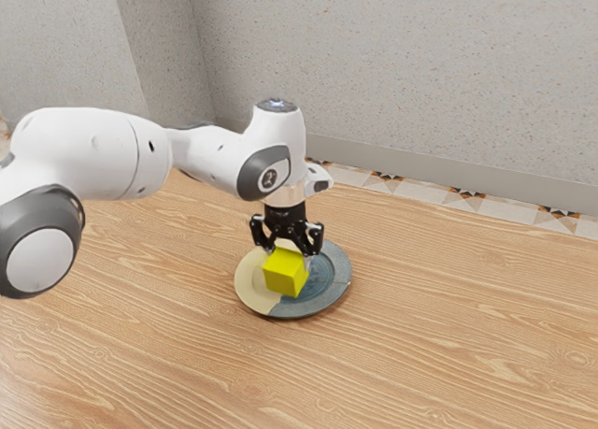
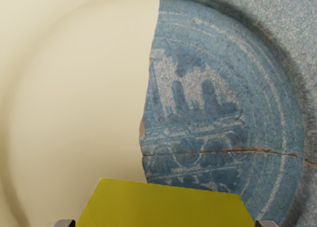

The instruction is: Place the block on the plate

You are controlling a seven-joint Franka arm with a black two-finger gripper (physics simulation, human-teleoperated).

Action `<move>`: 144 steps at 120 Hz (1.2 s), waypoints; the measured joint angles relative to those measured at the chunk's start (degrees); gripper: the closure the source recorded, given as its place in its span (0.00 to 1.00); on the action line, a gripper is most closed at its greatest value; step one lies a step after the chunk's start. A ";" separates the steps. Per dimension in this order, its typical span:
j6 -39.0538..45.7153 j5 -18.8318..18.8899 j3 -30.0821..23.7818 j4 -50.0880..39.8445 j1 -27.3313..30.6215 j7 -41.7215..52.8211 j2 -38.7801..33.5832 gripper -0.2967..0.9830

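My pincer [image 1: 289, 256] grips the yellow block [image 1: 284, 274] from 2 sides, presumably so it cannot slip or twist before release. I hold it over the plate [image 1: 340, 262] because that is where it must rest; whether they touch, I cannot tell.

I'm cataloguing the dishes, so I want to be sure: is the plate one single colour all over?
No, the plate is plain cream on one part and patterned blue-grey on the other.

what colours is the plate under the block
Cream and patterned blue; the plate shows best in the wrist view.
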 joint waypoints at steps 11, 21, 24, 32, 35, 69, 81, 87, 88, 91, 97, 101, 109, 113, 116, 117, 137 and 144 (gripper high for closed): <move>-0.15 -0.06 -0.22 0.62 0.18 -0.22 1.08 0.48; -0.33 -0.09 -0.26 0.85 0.22 -0.32 1.40 0.45; -0.47 -0.02 -0.26 1.09 0.22 -0.32 1.46 0.43; -1.05 0.30 -0.26 1.57 0.22 -0.28 1.50 0.38; -1.23 0.38 -0.26 1.64 0.18 -0.26 1.46 0.37; -2.78 0.94 -0.19 2.41 -0.08 -0.06 0.74 0.27; -3.32 1.14 -0.17 2.38 -0.13 -0.01 -0.11 0.25; -3.69 1.23 -0.14 2.38 -0.14 0.06 -0.44 0.25; -3.76 1.24 -0.13 2.38 -0.14 0.08 -0.53 0.25; -3.97 1.29 -0.13 2.38 -0.15 0.11 -0.84 0.25; -4.44 1.40 -0.11 2.37 -0.30 0.18 -1.62 0.24; -4.79 1.51 -0.10 2.38 -0.59 0.22 -2.16 0.24; -5.73 1.68 -0.12 2.42 -0.90 0.32 -3.33 0.24; -6.27 1.77 -0.14 2.44 -0.96 0.38 -3.91 0.24; -6.70 1.84 -0.15 2.45 -0.96 0.45 -4.36 0.24; -6.86 1.86 -0.15 2.45 -0.96 0.48 -4.49 0.24; -10.10 1.90 -0.13 2.51 -0.48 1.53 -7.63 0.23; -11.36 1.81 -0.09 2.54 -0.26 2.19 -9.01 0.23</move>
